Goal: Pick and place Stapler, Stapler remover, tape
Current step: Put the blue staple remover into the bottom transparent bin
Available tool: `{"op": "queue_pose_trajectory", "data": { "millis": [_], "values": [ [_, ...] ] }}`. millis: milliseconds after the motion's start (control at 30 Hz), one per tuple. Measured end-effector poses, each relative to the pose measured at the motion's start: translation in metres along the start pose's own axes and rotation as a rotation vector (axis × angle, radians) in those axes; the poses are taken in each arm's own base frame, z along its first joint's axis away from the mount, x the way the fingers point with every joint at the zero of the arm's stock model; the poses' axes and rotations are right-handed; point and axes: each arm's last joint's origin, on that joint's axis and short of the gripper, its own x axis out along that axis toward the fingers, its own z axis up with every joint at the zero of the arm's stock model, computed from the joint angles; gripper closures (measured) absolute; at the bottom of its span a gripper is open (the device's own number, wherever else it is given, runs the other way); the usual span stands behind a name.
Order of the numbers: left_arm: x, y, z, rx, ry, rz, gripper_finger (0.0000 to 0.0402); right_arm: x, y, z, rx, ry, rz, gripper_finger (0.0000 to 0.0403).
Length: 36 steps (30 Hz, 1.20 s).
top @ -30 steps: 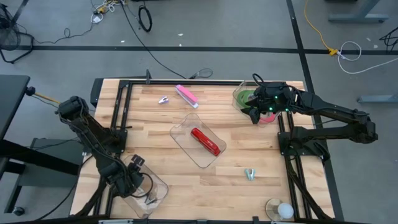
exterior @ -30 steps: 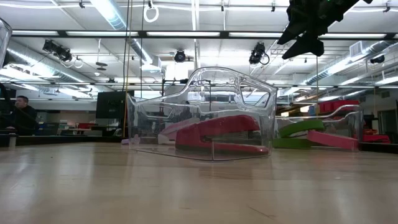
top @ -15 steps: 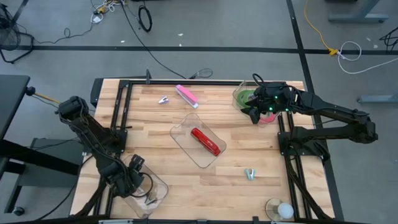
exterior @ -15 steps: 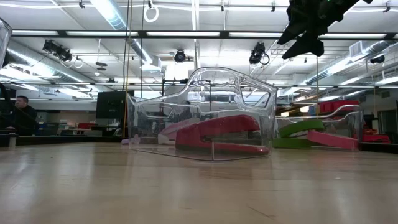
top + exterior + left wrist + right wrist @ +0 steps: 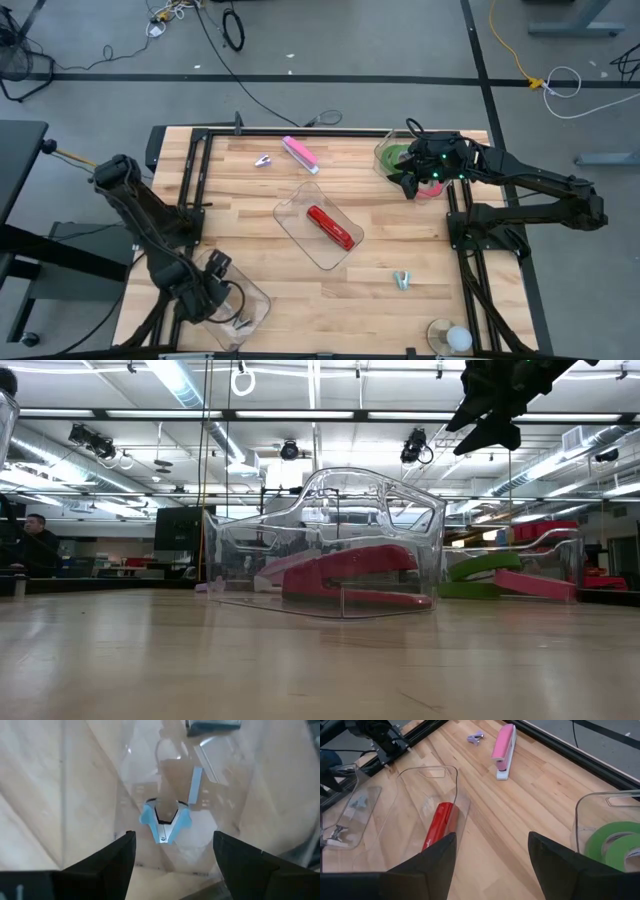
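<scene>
Down at the near left corner, the left gripper (image 5: 205, 292) hangs over a clear plastic bin (image 5: 250, 300), jaws released and wide apart, nothing between them. Below it in the bin lies a small blue stapler remover (image 5: 165, 822), metal claws tucked between its two plastic wings, hinge end pointing toward the gripper.

Moving along the pale, planked wooden table (image 5: 400, 240), a lilac stapler remover (image 5: 263, 160) sits near the far edge, with a pink stapler (image 5: 299, 153) just beside it, its long axis running diagonally.

In the centre, a second clear bin (image 5: 290, 215) holds a glossy red stapler (image 5: 330, 227), lying slantwise along the bin's length. Another small remover (image 5: 401, 279) lies loose on the wood nearer the front.

Far right, the right gripper (image 5: 410, 185) hovers above a third clear bin (image 5: 580, 815), jaws parted and empty. Inside, flat green tape rings (image 5: 615, 845) overlap.
</scene>
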Motion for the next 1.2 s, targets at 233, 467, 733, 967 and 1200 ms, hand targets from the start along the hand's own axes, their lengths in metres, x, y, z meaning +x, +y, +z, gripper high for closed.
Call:
{"op": "queue_pose_trajectory", "data": {
  "millis": [233, 467, 733, 967, 1200],
  "values": [
    [-0.031, 0.010, 0.010, 0.036, 0.018, 0.042, 0.0136, 0.000, 0.000, 0.000, -0.032, 0.000, 0.000, 0.0158],
    [-0.052, 0.038, 0.026, -0.013, -0.016, 0.096, 0.0136, 0.000, 0.000, 0.000, -0.044, 0.000, 0.000, 0.0158],
    [-0.070, 0.084, 0.035, -0.155, -0.058, 0.191, 0.0136, 0.000, 0.000, 0.000, -0.063, 0.000, 0.000, 0.0158],
    [-0.092, 0.128, 0.025, -0.342, -0.136, 0.311, 0.0136, 0.000, 0.000, 0.000, -0.066, 0.001, 0.003, 0.0158],
    [-0.099, 0.156, 0.016, -0.472, -0.150, 0.343, 0.0136, 0.000, 0.003, -0.001, -0.088, 0.016, 0.045, 0.0158]
  ]
}}
